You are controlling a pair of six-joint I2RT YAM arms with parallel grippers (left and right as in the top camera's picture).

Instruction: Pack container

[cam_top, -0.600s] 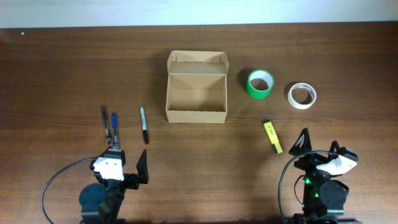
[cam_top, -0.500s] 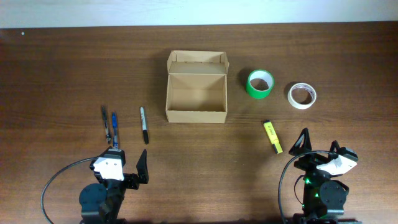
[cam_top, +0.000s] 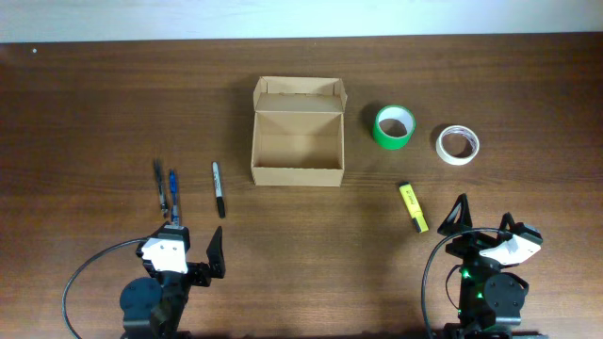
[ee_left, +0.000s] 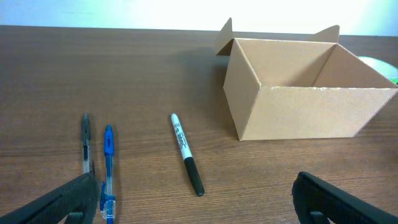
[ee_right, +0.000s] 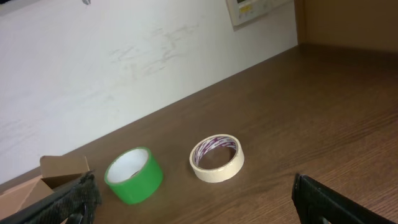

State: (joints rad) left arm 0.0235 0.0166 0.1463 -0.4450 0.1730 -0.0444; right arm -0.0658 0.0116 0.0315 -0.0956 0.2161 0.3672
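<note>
Two empty claws are held released; the marker just ahead of the left claw is best pinched mid-barrel for the box beyond, the right claw kept clear.

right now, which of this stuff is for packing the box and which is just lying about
Job: open container; likely to go in: green tape roll, white tape roll, yellow highlighter, black marker, blue pen, dark pen.
Just there: wall panel.
</note>
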